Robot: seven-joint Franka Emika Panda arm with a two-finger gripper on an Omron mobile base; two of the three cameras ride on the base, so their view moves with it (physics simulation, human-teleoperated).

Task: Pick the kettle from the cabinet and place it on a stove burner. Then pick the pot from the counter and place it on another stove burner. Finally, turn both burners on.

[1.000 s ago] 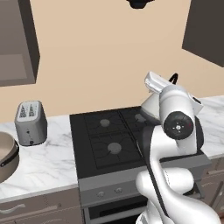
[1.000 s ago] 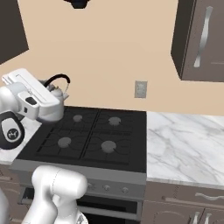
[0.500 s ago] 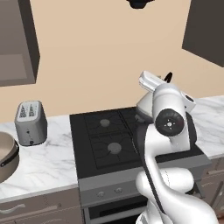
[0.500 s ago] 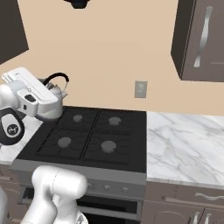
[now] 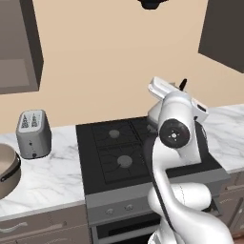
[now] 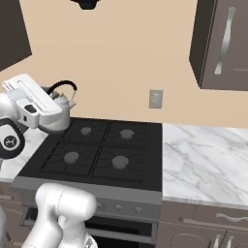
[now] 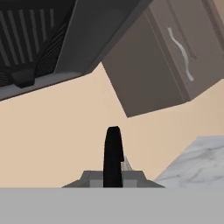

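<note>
My gripper [image 6: 52,93] is shut on the thin black arched handle of the small silver kettle [image 6: 62,107]. The kettle hangs upright by the back left corner of the black cooktop [image 6: 145,145], next to the rear left burner [image 6: 86,131]; I cannot tell whether it touches. In the left base view my arm hides most of the kettle [image 5: 153,114], beside the gripper [image 5: 181,88]. The hand view has the black handle [image 7: 113,155] rising at the bottom. The tan pot [image 5: 6,169] sits on the marble counter [image 5: 52,176] at the far left. The dark cabinet [image 6: 220,43] hangs upper right.
A boxy grey toaster [image 5: 33,133] stands on the counter between the pot and the cooktop. Three other burners [image 6: 127,132] [image 6: 71,157] [image 6: 120,162] are bare. A wall socket [image 6: 155,99] sits behind the stove. A range hood [image 7: 39,39] hangs above.
My arm has swung a little to the left with the kettle in the gripper. The kettle has barely shifted over the cooktop's back corner.
</note>
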